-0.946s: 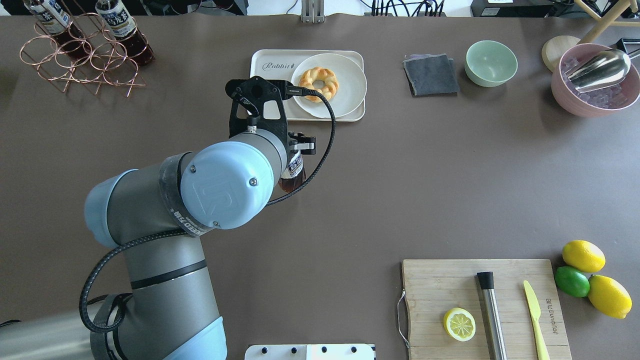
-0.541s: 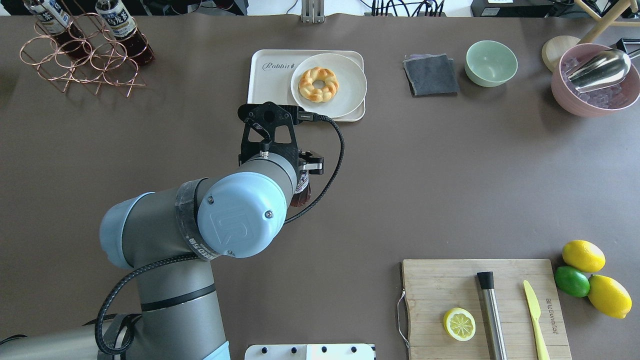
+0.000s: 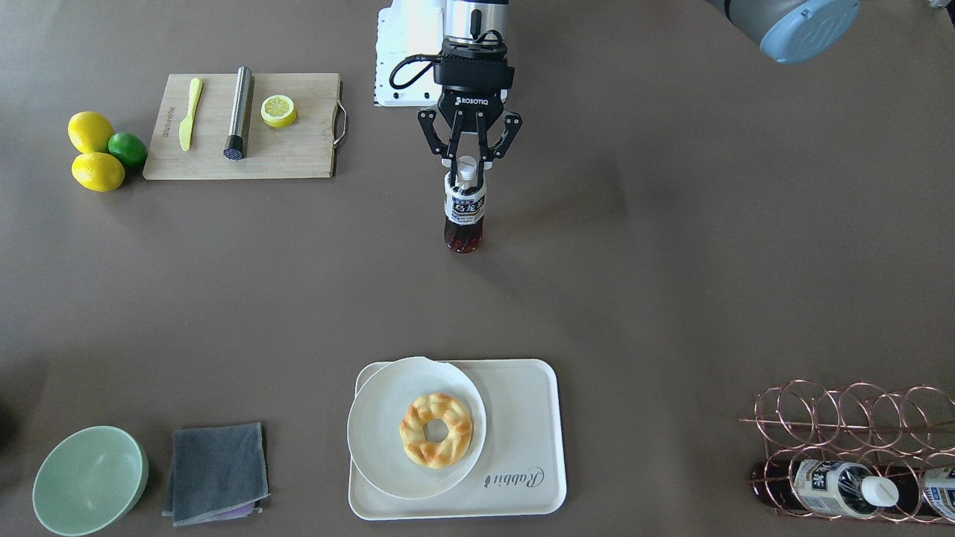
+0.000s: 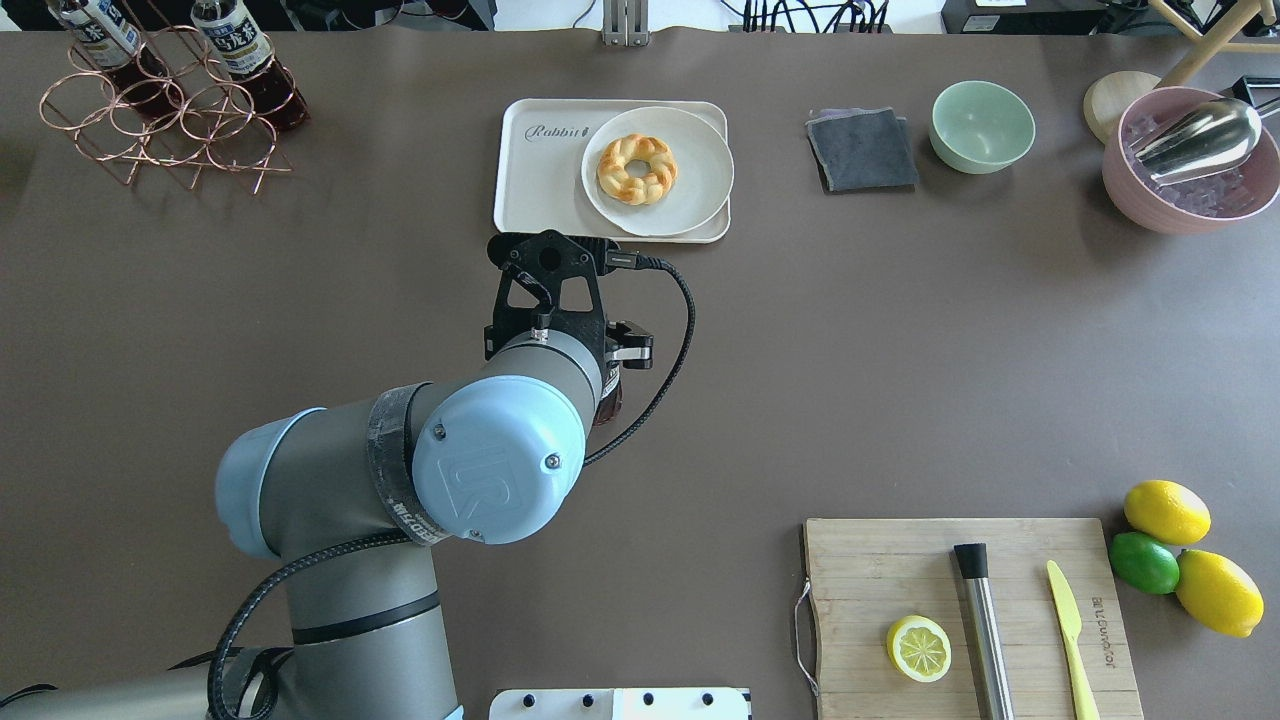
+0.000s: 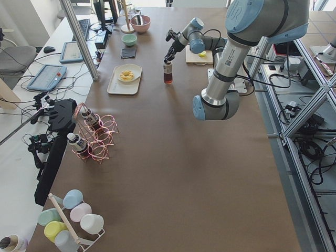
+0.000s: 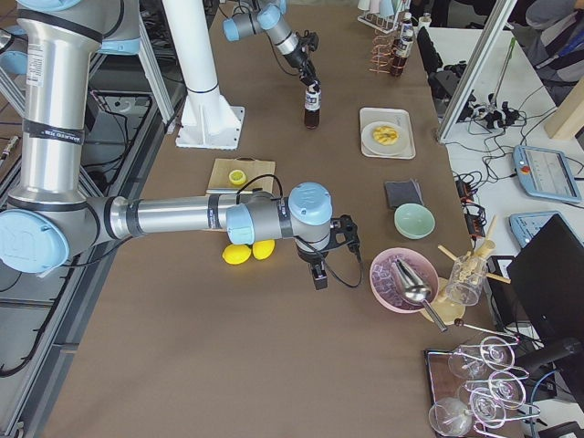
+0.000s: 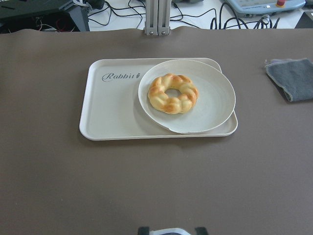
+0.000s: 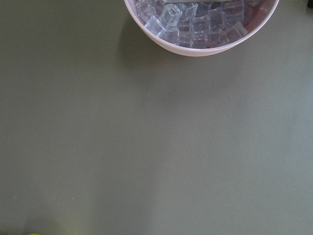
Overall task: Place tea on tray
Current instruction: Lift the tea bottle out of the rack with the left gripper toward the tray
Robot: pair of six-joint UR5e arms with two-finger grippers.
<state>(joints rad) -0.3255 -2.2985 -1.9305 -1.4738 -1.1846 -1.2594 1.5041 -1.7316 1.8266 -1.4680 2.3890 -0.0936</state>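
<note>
Exterior front-facing: left gripper [image 3: 468,162] clamped on the neck of the tea bottle [image 3: 463,216]. The bottle is upright, out on the brown table, well apart from the tray [image 3: 522,418]. Right gripper [image 6: 318,271] sits near the pink bowl [image 8: 195,53] of ice; cannot tell how its jaws stand.

open table [image 4: 850,350] up to tray [image 4: 540,185], plate [image 4: 703,175] crowding one half

Three small bottles of dark tea that I can count: one tea bottle [image 3: 464,216] upright, two look-alike bottles [image 3: 828,477] [image 3: 936,492] in the one copper rack [image 3: 850,425]. Two lemons [image 3: 89,130] [image 3: 98,171], one lime [image 3: 127,148], one lemon half [image 3: 278,110]. Two bowls: green bowl [image 3: 89,477], pink bowl [image 4: 1150,210]. One tray [image 3: 522,418], one plate [image 3: 380,447], one pastry ring [image 3: 436,430], one cutting board [image 3: 298,149], one knife [image 3: 190,112], one grey cloth [image 3: 216,470].
</note>
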